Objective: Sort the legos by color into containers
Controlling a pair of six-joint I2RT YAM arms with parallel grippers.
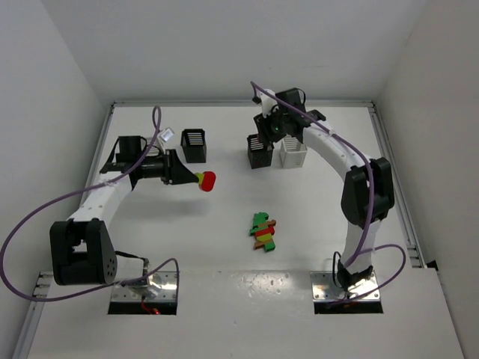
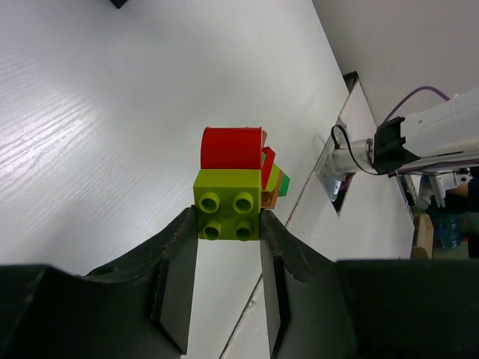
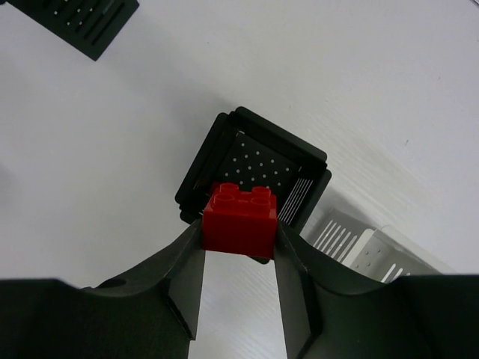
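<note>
You have a red brick [image 3: 241, 217] clamped in your right end effector [image 3: 239, 233], above a black bin [image 3: 303, 196], with a white bin [image 3: 374, 250] just beside. Your left end effector [image 2: 228, 221] grips a yellow-green brick [image 2: 228, 213] capped by a red piece [image 2: 232, 147]. Loose legos [image 1: 263, 232] lie mid-bench [image 1: 150, 224].

Legible text, labels, brands, numbers: none that we can read in any view. We list one small white tag [image 1: 166, 136] on the left arm's cable [image 1: 156, 120]; it is too small to make out.
</note>
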